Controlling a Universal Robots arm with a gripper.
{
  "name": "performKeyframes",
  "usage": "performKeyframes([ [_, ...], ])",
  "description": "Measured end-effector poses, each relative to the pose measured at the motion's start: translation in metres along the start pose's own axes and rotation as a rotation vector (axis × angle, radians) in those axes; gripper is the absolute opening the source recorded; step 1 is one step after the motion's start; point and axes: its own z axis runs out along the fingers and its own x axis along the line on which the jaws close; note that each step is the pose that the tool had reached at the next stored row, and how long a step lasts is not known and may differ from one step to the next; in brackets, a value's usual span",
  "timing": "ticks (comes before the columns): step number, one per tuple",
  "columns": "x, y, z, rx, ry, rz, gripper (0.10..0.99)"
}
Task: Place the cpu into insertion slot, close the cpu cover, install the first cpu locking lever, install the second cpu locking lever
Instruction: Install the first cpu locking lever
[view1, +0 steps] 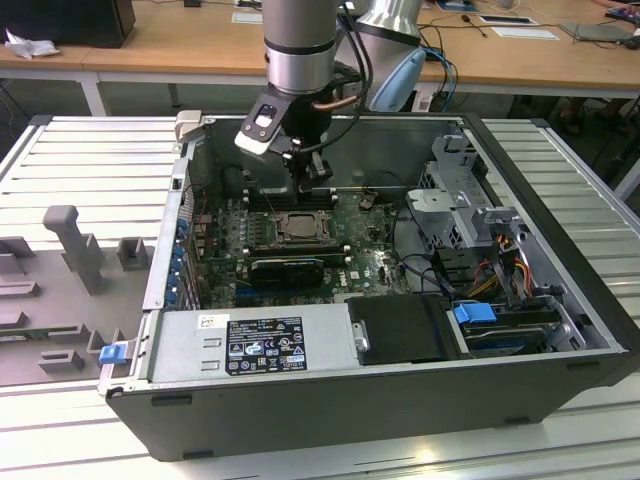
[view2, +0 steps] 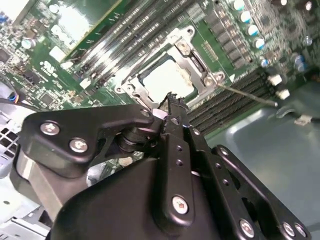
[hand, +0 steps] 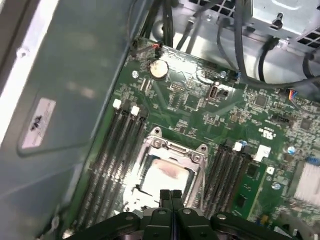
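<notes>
Currently the arm hangs over the open PC case (view1: 400, 395), which lies on the ribbed metal tabletop (view1: 560, 430). Its fingers (view1: 313, 175) point down at the motherboard, just above the insertion slot (view1: 272, 232).

Both wrist views show the fingers (hand: 164, 200) (view2: 175, 107) pressed together w/ nothing between them. The tips are at the slot's edge, near one corner of the frame; can't tell if they touch it.

The cpu (hand: 162, 172) (view2: 167, 82), a pale square, sits in the slot. The cpu cover (hand: 195, 172) (view2: 187, 55) lies flat around it, w/ the chip showing thru the square cut-out.

In the second wrist view a thin metal rod (view2: 247, 95) runs from one corner of the socket out over the RAM slots (view2: 235, 92) toward the case floor. More RAM slots (hand: 112, 150) flank the socket on both sides in the first wrist view, and a coin cell (hand: 159, 69) sits on the board further off.

In the exterior view a long black card (view1: 287, 268) lies just beside the slot on the near side. The power supply (view1: 250, 345) sits against the case's near wall, w/ a drive bay and cables (view1: 500, 270) on the exterior view's right.
</notes>
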Motion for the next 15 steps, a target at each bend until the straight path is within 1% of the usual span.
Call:
performKeyframes([
  [2,0.0000,0.0000,0.0000,0.000,0.0029,-0.068,0.106],
  [6,0.0000,0.0000,0.0006,0.000,0.0078,-0.149,0.106],
  [7,0.0000,0.0000,0.0008,0.005,0.0118,-0.172,0.106],
  [8,0.0000,-0.0001,0.0008,0.011,0.0175,-0.181,0.106],
  [9,0.0001,-0.0001,0.0009,0.020,0.0241,-0.189,0.106],
  [10,0.0001,-0.0001,0.0010,0.037,0.0345,-0.200,0.106],
  [11,0.0001,-0.0001,0.0018,0.044,0.0383,-0.216,0.106],
  [13,0.0001,-0.0002,0.0021,0.044,0.0392,-0.246,0.106],
  [15,0.0001,-0.0001,0.0023,0.044,0.0404,-0.290,0.106],
])
